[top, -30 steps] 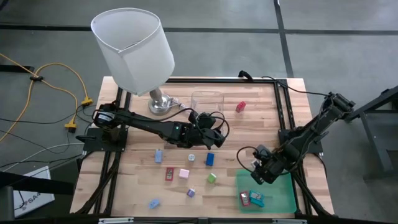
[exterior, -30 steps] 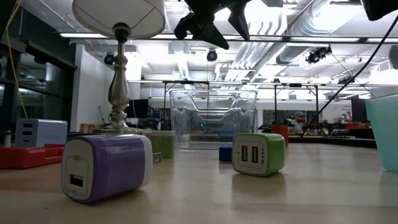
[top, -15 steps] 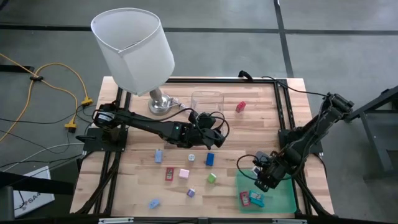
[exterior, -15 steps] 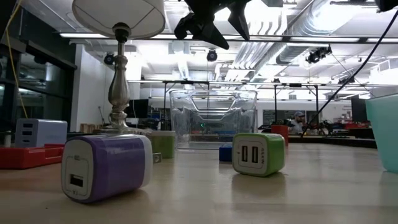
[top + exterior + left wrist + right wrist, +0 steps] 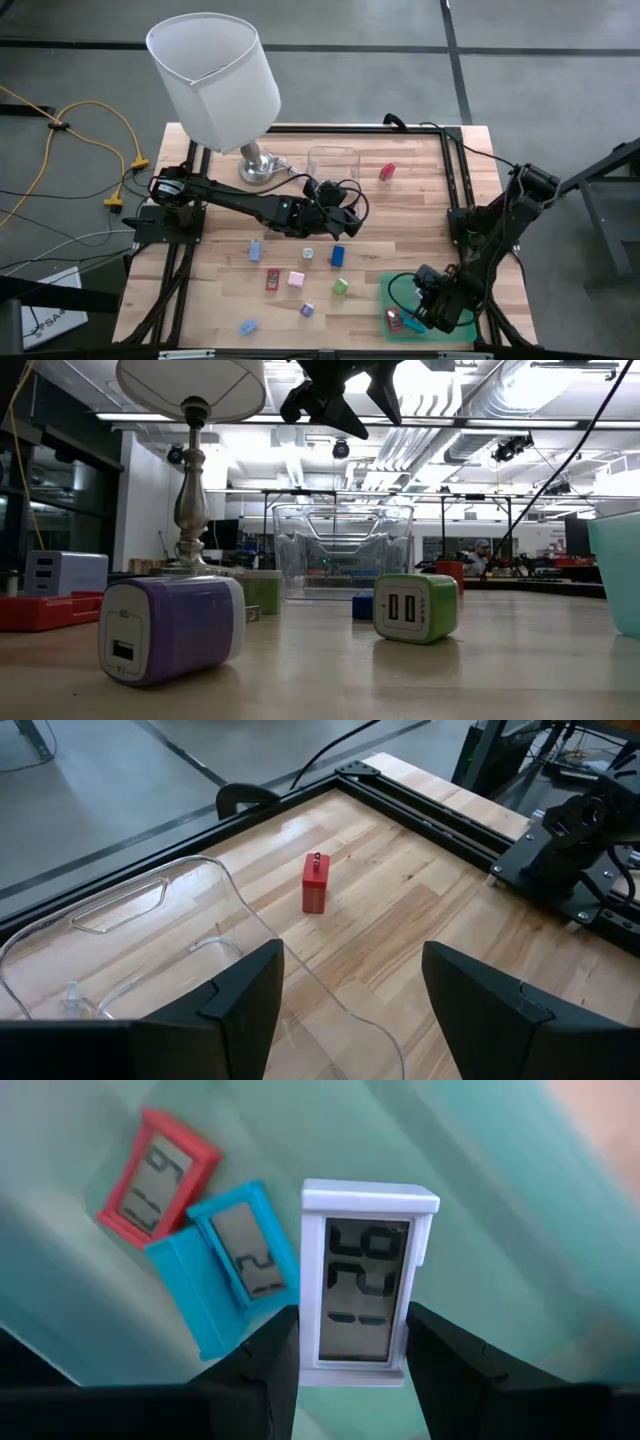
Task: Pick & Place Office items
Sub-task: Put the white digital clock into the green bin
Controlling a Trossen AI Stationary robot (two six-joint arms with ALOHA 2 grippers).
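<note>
Right tool [image 5: 408,321] has travelled toward the near edge over the last second, from the far-left corner of the flat green plastic tray [image 5: 465,322] to low over its near-left part, where it now sits above the pieces already there. It pinches a small white rectangular clock with a grey digit display [image 5: 358,1285], one finger on each long side. Just beside it on the tray lie a red-framed clock of the same shape [image 5: 158,1176] and a light blue one [image 5: 229,1262], the two touching each other; the white one is not yet released.

Judgement: this is the end of a carry, with placement on the tray the step in hand. A release here should put the white piece next to the other two.

Left tool [image 5: 345,982] has not moved: fingers spread, holding nothing, poised above the table's middle next to the clear plastic box [image 5: 332,163].

Still loose on the wooden table [image 5: 420,190]: a small red block at far right [image 5: 387,171], a blue block [image 5: 337,255], a green charger cube [image 5: 341,286], a purple one [image 5: 307,309], and several more to the near left
</note>
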